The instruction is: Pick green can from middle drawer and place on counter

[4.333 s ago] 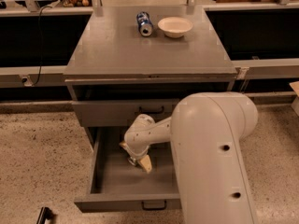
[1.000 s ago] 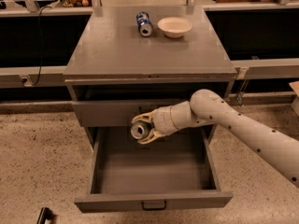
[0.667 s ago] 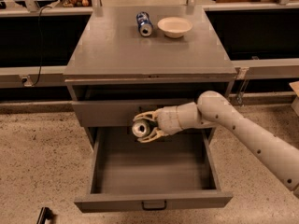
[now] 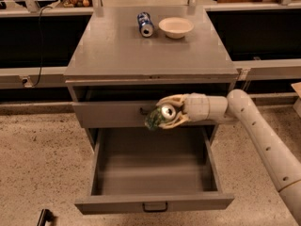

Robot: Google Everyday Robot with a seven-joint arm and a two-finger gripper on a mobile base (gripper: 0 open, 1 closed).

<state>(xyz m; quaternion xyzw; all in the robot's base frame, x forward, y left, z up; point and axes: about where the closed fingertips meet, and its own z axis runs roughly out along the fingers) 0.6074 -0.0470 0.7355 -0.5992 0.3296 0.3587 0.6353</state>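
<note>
We record, largest first:

- Worktop [image 4: 141,55]: flat grey cabinet top.
- Middle drawer [image 4: 117,204]: pulled out towards us.
- Arm [image 4: 263,135]: pale, reaching in from the right.
- Claw [image 4: 162,112]: level with the shallower drawer front [image 4: 108,114], above the open drawer, fingers clamped on the green can.
- Bowl [image 4: 176,27]: pale, upright at the worktop's far end.
- Blue-and-white can [image 4: 145,24]: on its side, just left of the bowl.
- Green can [image 4: 154,120]: held between the claw's fingers, tilted, silver end facing us, lifted out of the drawer and below the worktop.
</note>
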